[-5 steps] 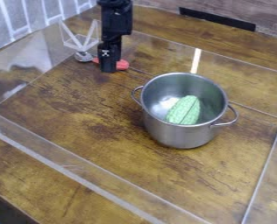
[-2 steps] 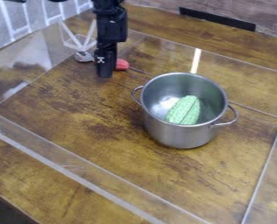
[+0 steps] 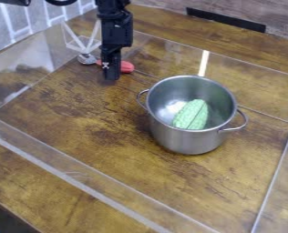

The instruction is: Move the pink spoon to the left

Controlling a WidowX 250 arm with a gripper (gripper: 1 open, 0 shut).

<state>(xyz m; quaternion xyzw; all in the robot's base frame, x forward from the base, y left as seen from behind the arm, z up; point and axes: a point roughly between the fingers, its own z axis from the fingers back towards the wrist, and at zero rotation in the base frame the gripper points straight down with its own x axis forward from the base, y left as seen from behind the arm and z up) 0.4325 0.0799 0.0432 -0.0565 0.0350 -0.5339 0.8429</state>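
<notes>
The claw [image 3: 111, 73] is reaching down at the far left of the table, and its fingers are closing to shut. Whether they are gripping anything, I cannot tell, as the claw is covering the spot between them. The pink spoon [image 3: 126, 67] is lying right at the claw, its reddish end showing just on the right side of the fingers; the claw is hiding part of it. A shiny metal piece [image 3: 87, 59] is lying just left of the claw, and pale wiry prongs [image 3: 76, 38] are rising a little beyond it. Above the claw, the dark robot arm [image 3: 114, 23] is coming down from the far edge of the view. Nearer and to the right, a steel pot [image 3: 190, 127] is standing upright, its two loop handles sticking out at the left and right. Inside it, a green ribbed item [image 3: 191, 115] is resting. The brown wooden table [image 3: 104, 150] is spreading beneath everything.
</notes>
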